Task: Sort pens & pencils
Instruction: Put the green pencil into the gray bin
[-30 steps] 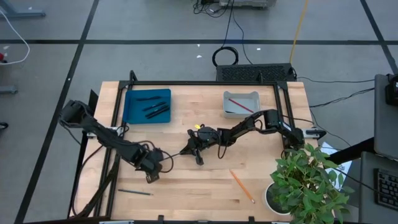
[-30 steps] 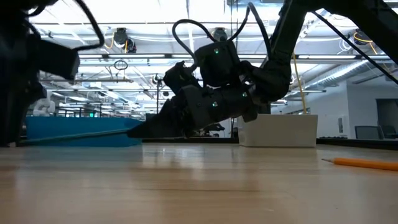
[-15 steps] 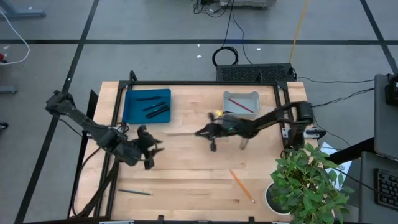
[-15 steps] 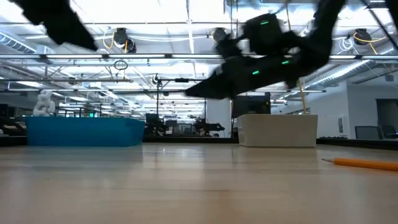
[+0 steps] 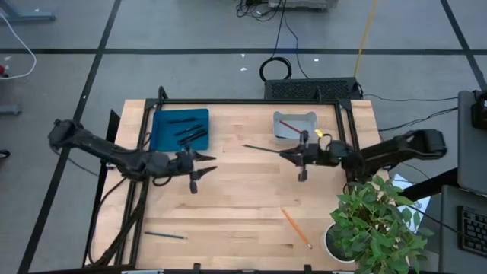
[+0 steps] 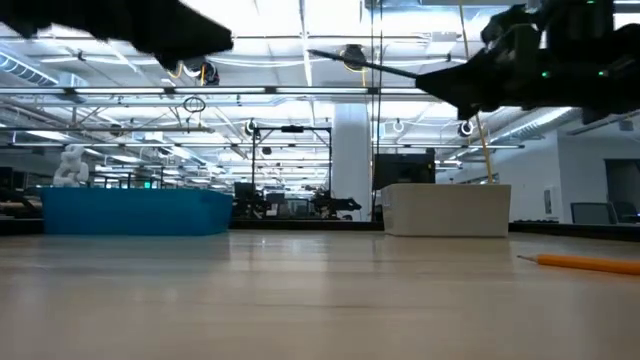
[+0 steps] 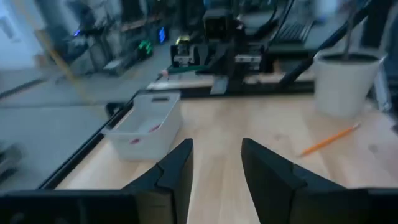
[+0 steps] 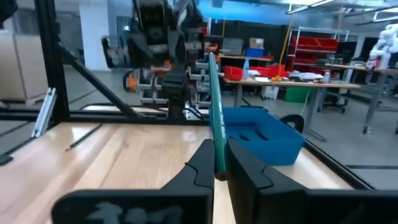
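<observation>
My right gripper (image 5: 286, 154) hovers near the white bin (image 5: 295, 125), shut on a dark pencil (image 5: 262, 149) that sticks out toward the table's left. In the right wrist view the pencil (image 8: 213, 106) runs forward from the gripper (image 8: 217, 155). A red pencil (image 5: 293, 127) lies in the white bin. An orange pencil (image 5: 295, 227) lies flat on the table near the front. Black pens (image 5: 186, 131) lie in the blue tray (image 5: 163, 137), and another pen (image 5: 165, 235) lies on the table at front left. My left gripper (image 5: 207, 161) hangs open below the blue tray, holding nothing (image 7: 214, 149). My right gripper pinches the dark pencil between its two fingers at the end (image 8: 219, 165) toward the table's right. The fingers lie level and point to the table's left, along the pencil. The pencil is lifted clear, nearly level, its free end (image 6: 312, 53) slightly higher.
A potted plant (image 5: 373, 228) stands at the table's front right corner. A black frame rail (image 5: 251, 101) runs along the far edge and down both sides. Bare wood (image 5: 228, 205) lies between the two arms and toward the front.
My right gripper has carried the dark pencil from low over the table's middle upward and toward the right and far side, next to the white bin; the pencil stays roughly level. My left gripper has drawn away from it, rising and moving toward the far edge.
</observation>
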You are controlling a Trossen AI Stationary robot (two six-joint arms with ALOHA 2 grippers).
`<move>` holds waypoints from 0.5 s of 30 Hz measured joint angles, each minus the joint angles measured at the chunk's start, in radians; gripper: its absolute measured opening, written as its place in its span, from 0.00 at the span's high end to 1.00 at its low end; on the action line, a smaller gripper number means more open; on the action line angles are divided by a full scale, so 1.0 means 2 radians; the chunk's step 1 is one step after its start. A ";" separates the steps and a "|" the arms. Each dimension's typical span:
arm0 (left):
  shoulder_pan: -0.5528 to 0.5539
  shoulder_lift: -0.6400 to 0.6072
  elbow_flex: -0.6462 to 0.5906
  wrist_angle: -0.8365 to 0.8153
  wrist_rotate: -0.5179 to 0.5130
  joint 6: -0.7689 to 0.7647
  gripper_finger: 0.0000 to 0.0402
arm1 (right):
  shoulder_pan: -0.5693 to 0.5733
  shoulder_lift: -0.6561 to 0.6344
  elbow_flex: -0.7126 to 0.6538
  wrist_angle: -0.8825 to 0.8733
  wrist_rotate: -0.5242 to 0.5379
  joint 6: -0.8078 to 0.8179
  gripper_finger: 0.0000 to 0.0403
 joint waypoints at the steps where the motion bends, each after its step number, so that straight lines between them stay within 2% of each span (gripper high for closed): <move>1: 0.019 0.002 -0.021 0.039 0.026 0.003 0.65 | 0.000 -0.015 -0.007 -0.006 0.000 0.003 0.98; 4: 0.066 -0.002 -0.061 0.104 0.077 -0.006 0.65 | 0.000 -0.053 -0.024 -0.028 0.009 0.006 0.98; 7: 0.088 -0.023 -0.070 0.100 0.117 -0.023 0.65 | 0.000 -0.071 -0.032 -0.056 0.012 0.013 0.98; 15: 0.079 -0.052 -0.070 0.083 0.127 -0.020 0.65 | 0.000 -0.068 -0.032 -0.069 0.012 0.020 0.98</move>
